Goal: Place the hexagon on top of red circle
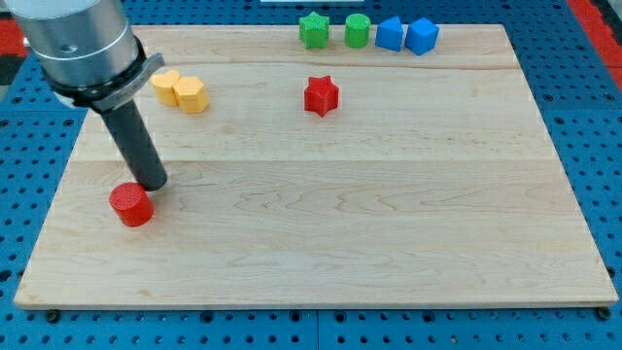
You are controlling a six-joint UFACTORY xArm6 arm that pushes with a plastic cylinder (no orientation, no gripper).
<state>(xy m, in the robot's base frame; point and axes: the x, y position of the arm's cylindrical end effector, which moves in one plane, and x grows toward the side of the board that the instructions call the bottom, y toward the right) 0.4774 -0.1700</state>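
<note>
- My tip [153,185]: bare rod, no fingers; touching red circle's [130,204] upper-right edge.
- Yellow hexagon [192,95]: well above red circle, toward the view's top, touching yellow heart [166,86].
- Red star [321,95]: far right of circle.

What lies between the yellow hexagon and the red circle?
In the camera view, only my tip and its dark rod stand between the yellow hexagon and the red circle; my tip is right beside the circle.

Yellow hexagon [191,94]: flat on board, upper left, touching a second yellow block on its left. Red circle [130,204]: low cylinder, upright, near left edge, well apart from hexagon.
</note>
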